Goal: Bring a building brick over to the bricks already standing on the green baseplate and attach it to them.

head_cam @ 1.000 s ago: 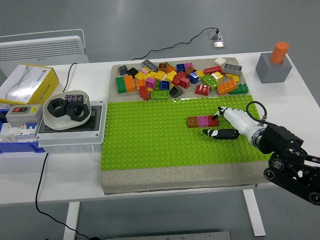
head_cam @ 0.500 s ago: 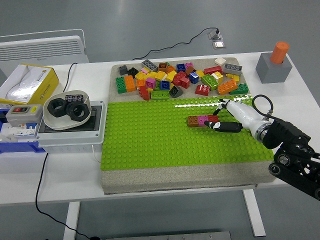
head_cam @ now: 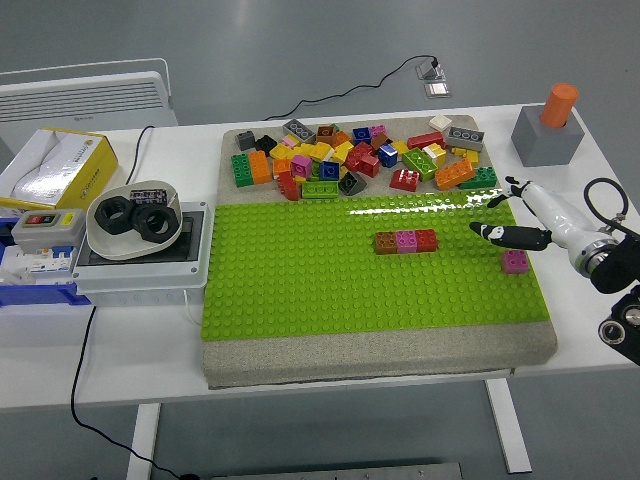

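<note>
Nearest the table's front edge among the task's things, a loose pink brick sits on the green baseplate close to its right border, just below and beside the right hand, whose fingers are loosely extended and grasp nothing. The short row of brown, pink and red bricks lies well to the left of that hand, its long axis running left to right. Farther back the heap of loose bricks waits; only the right hand is in view, so it is the nearer one.

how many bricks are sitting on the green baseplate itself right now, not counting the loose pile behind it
4: brown brick, pink brick and red brick joined in a row mid-plate, plus a separate magenta brick near the green baseplate right edge.
</note>
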You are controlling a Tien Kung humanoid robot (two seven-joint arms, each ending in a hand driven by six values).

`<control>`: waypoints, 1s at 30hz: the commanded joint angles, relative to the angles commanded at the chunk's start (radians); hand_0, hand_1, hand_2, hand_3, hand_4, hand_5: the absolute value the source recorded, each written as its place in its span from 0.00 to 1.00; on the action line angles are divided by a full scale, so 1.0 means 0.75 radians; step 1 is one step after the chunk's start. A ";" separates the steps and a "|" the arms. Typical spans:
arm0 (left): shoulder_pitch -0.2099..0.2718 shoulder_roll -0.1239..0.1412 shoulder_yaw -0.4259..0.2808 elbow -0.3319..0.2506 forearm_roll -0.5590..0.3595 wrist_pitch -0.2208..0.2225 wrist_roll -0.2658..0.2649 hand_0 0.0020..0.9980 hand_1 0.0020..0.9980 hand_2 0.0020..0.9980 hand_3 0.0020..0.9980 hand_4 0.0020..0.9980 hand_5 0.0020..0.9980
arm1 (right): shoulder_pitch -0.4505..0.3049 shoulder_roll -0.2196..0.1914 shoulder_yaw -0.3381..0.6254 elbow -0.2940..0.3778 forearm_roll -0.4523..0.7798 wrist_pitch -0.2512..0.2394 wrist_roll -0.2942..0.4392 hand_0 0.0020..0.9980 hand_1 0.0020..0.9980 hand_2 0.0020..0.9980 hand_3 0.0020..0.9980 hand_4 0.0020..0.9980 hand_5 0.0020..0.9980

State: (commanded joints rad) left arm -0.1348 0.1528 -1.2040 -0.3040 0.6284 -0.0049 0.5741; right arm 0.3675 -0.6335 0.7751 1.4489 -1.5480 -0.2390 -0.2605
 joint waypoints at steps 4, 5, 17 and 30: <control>0.000 -0.002 -0.005 0.000 0.011 -0.003 0.004 0.71 0.63 0.64 0.83 1.00 1.00 | -0.073 -0.011 0.026 0.010 0.056 -0.043 0.086 0.91 0.87 0.91 0.70 0.82 0.25; 0.000 -0.003 -0.006 0.000 0.012 -0.003 0.004 0.71 0.63 0.64 0.83 1.00 1.00 | -0.083 -0.007 0.029 0.010 0.070 -0.057 0.106 0.91 0.87 0.91 0.70 0.82 0.25; 0.001 -0.011 -0.008 0.001 0.012 0.002 -0.001 0.71 0.62 0.64 0.83 1.00 1.00 | -0.199 0.214 0.154 -0.044 0.180 -0.204 0.337 0.77 0.77 0.82 0.68 0.78 0.30; 0.013 -0.025 0.005 -0.001 -0.007 0.025 -0.016 0.71 0.63 0.64 0.83 1.00 1.00 | -0.284 0.394 0.327 -0.068 0.155 -0.234 0.407 0.72 0.71 0.75 0.65 0.75 0.36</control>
State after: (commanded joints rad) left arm -0.1252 0.1340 -1.2001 -0.3048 0.6231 0.0135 0.5621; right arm 0.1542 -0.3378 1.0204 1.3982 -1.4315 -0.4145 0.0449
